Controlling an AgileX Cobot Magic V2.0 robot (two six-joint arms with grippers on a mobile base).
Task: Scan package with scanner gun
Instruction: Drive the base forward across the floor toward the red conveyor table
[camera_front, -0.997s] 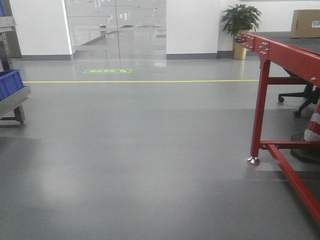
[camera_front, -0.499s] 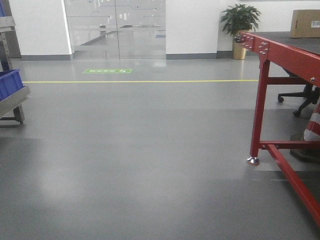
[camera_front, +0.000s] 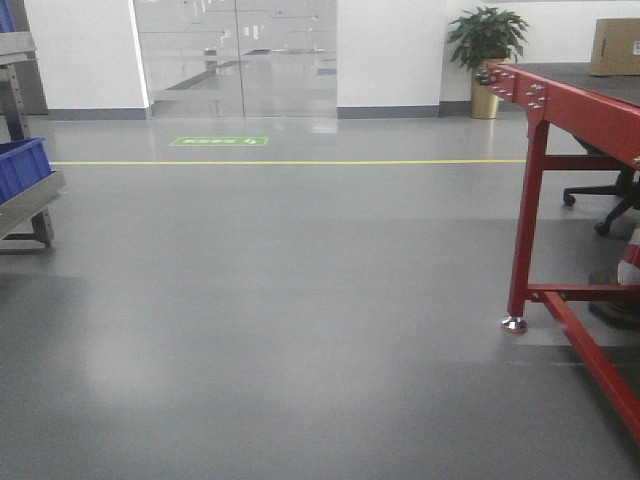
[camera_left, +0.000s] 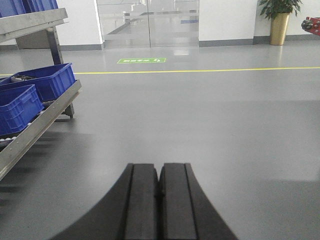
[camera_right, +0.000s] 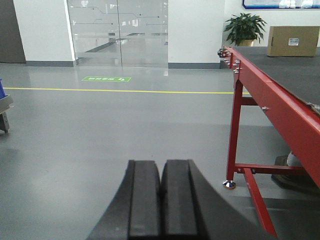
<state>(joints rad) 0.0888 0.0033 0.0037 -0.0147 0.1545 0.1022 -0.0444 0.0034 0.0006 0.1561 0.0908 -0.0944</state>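
Plain tan cardboard package (camera_right: 292, 41): stands at the far edge of the dark worktop of the red steel-framed table (camera_right: 280, 112). It carries a white sticker, print too small to read. Green rectangular floor marking (camera_right: 106, 79): white text illegible. The left gripper (camera_left: 160, 172): held level over grey floor, black pads pressed together, nothing between them. The right gripper (camera_right: 161, 170): same pose, pads together, empty, well apart from the package.
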